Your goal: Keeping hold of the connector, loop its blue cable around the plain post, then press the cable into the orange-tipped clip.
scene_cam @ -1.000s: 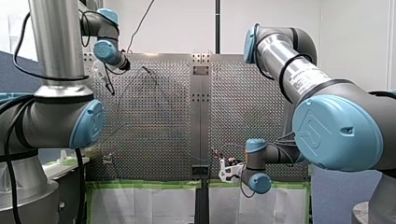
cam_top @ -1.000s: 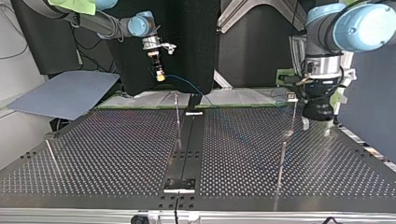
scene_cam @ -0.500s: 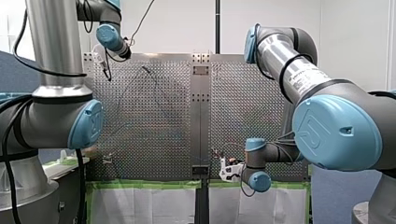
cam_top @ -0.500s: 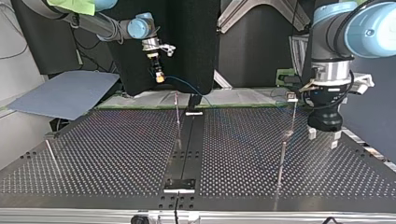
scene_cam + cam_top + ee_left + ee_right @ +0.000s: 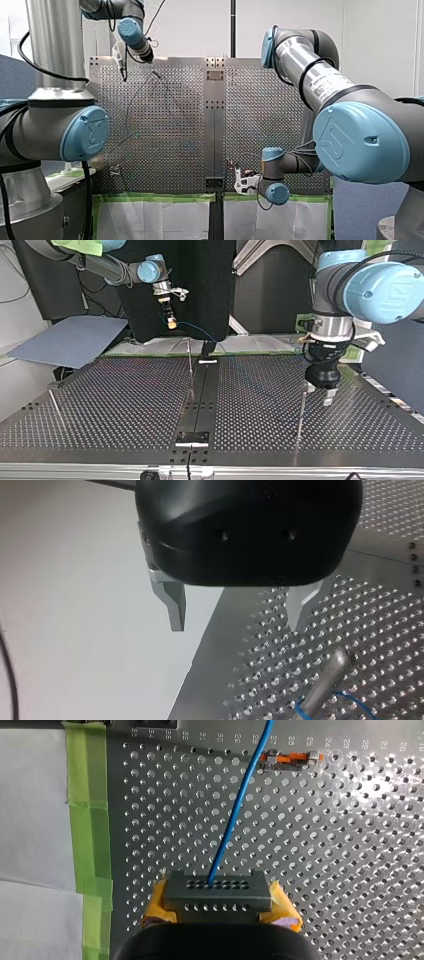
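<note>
My right gripper (image 5: 218,912) is shut on the grey connector (image 5: 218,893), its yellow pads on either side. The blue cable (image 5: 239,805) runs ahead from the connector, close past the orange-tipped clip (image 5: 291,756). In the top view that gripper (image 5: 171,323) hangs above the table's far edge, the cable (image 5: 194,326) trailing from it. My left gripper (image 5: 238,622) stands open with nothing between its metal fingers (image 5: 176,606). Ahead of it is a plain post (image 5: 326,682) with the blue cable (image 5: 344,700) looped at its base. In the top view the left gripper (image 5: 317,394) hovers beside a post (image 5: 301,412).
The perforated table (image 5: 115,405) carries other thin posts (image 5: 55,407) and a central dark rail (image 5: 197,405). Green tape (image 5: 90,820) edges the plate beside white sheets. In the front view my left gripper (image 5: 123,71) is at the far edge, my right gripper (image 5: 240,182) near the front.
My left arm has swung in from the top view's right edge toward the middle, ending beside the post, still open. My right gripper has barely moved and keeps the connector.
</note>
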You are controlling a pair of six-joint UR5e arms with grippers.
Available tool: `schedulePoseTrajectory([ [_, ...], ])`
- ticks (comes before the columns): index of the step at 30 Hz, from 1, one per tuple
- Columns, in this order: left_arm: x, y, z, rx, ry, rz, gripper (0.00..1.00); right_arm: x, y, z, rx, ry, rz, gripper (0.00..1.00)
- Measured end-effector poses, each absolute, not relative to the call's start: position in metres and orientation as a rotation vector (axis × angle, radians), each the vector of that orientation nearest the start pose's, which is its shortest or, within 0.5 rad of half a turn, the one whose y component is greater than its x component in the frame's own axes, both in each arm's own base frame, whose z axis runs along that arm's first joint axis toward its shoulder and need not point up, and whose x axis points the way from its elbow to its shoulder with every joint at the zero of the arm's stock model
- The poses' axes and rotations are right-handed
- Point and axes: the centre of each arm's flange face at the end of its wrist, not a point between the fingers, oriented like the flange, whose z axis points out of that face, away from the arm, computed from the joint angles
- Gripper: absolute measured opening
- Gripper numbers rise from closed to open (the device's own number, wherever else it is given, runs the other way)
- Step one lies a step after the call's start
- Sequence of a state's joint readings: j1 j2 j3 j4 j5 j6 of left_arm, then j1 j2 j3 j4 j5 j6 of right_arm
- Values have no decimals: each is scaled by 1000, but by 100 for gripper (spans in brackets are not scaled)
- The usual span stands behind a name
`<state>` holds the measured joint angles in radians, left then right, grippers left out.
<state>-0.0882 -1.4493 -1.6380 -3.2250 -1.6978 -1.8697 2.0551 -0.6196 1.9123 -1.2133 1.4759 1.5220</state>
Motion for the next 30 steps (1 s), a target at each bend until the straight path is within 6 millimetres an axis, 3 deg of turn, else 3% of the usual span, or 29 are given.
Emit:
schedulePoseTrajectory([
  [4, 420, -169, 515, -240, 1592, -159, 100, 381, -415, -75, 1706, -875, 1541, 0],
  [13, 415, -164, 550, -218, 1597, -31, 100, 382, -415, -75, 1709, -872, 1545, 0],
  [20, 420, -168, 563, -163, 1633, 30, 100, 382, -415, -75, 1709, -871, 1545, 0],
  [30, 420, -173, 553, -126, 1734, 58, 100, 382, -415, -75, 1711, -871, 1545, 0],
])
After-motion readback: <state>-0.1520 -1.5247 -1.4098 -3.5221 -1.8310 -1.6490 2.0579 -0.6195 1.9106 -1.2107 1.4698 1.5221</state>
